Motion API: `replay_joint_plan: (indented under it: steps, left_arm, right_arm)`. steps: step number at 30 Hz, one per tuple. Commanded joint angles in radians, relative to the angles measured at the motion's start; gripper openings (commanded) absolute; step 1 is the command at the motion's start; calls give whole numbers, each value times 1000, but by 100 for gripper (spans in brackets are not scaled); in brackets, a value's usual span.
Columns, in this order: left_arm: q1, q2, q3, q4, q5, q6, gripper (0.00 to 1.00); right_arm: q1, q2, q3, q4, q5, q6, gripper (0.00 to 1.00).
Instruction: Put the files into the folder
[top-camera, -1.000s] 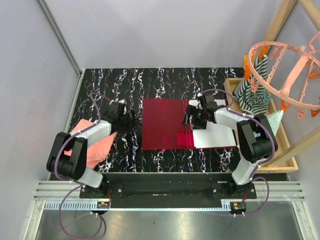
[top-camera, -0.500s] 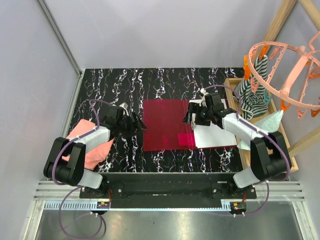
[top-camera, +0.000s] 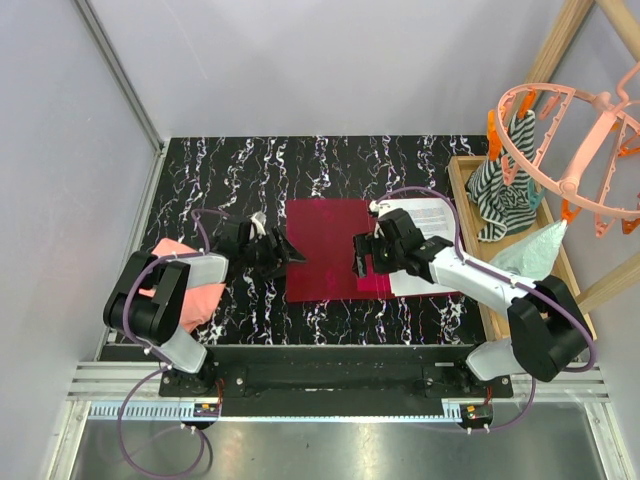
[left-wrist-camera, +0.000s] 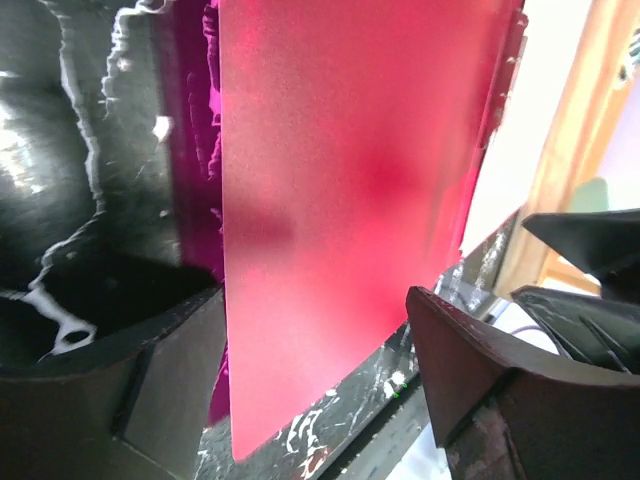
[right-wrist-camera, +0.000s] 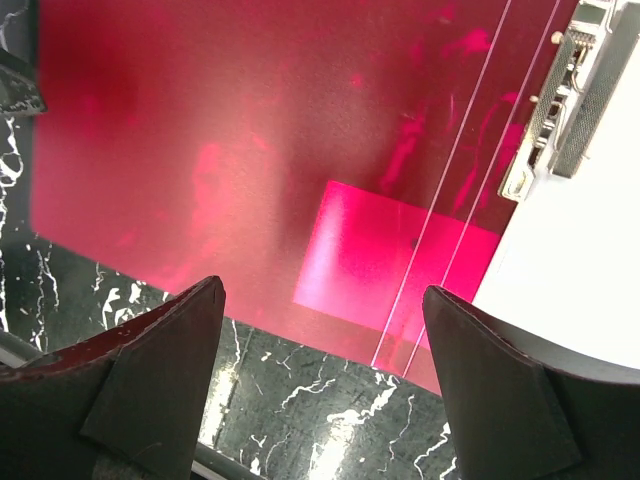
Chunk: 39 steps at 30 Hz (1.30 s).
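the flat crimson plastic folder (top-camera: 322, 245) lies open, white printed paper sheets (top-camera: 432, 214) on its right half. the left gripper (top-camera: 291, 256) sits at its left edge and the right gripper (top-camera: 358, 258) over its middle, both with jaws spread.

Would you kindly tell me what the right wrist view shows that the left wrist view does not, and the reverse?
Only the right wrist view shows a metal clip and a brighter pink rectangle. Only the left wrist view shows the wooden tray edge at the far right. Both show the red folder, the white files beside it and the marbled table.
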Motion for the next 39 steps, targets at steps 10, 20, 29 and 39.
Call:
replay_joint_plan:
  steps: [10,20,29,39]
  left_arm:
    - [35,-6,-61,320,154,-90,20]
    - [98,-248,365,-725,-234,339,0]
    - [53,-356,598,-1100,-540,468,0]
    - [-299,58,1103,-1229,-797,442,14]
  right_arm:
    - [-2,-2,20,42,19,11,90]
    - [-2,-23,36,23,85,8,90]
    - [-3,-94,61,16,102,44,95]
    - [-86,-206,24,-30,67,125,100]
